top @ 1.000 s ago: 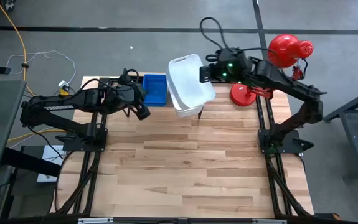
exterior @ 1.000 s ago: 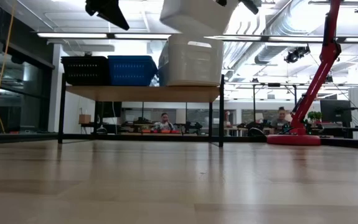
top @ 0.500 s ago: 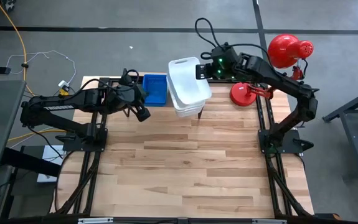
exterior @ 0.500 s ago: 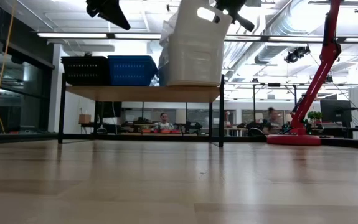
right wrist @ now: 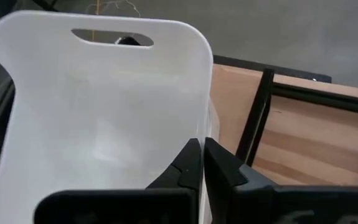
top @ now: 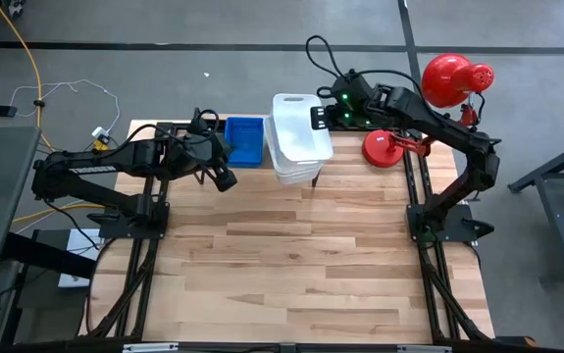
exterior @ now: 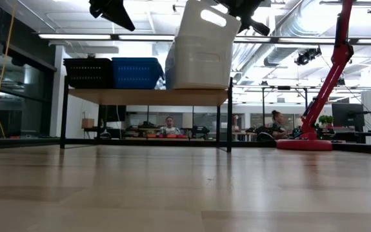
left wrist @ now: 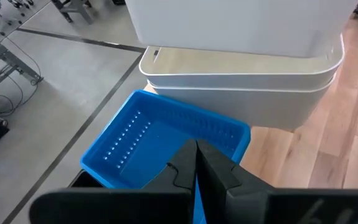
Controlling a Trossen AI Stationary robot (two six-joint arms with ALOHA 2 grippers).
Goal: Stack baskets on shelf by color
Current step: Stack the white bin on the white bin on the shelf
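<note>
- Near half of the surface (top: 301, 265) is bare wood; no baskets on it in the high or low view.
- Left end effector (top: 225, 180) closed and empty, hovering above the surface just near of the shelf's left part, by the blue basket (top: 244, 140).
- Shelf (exterior: 148, 96) stands at the far edge of the surface. Left to right on it: black basket (exterior: 88, 73), blue basket, then the lower white basket (left wrist: 241, 93).
- Right end effector (right wrist: 201, 163) closed on the right wall of the top white basket (top: 301, 126), wall pinched between the fingers.
- Top white basket sits tilted over the lower white one; in the low view its right side is down against the lower one and its left side is raised. Looks partly nested, not seated.
- Red lamp (top: 448, 83) to the right of the shelf, apart from the baskets.
- Progress, as a judgement: nearly done. Black and blue are placed, white stack is on the shelf. Left: level the top white basket, seat it, release, retract.
</note>
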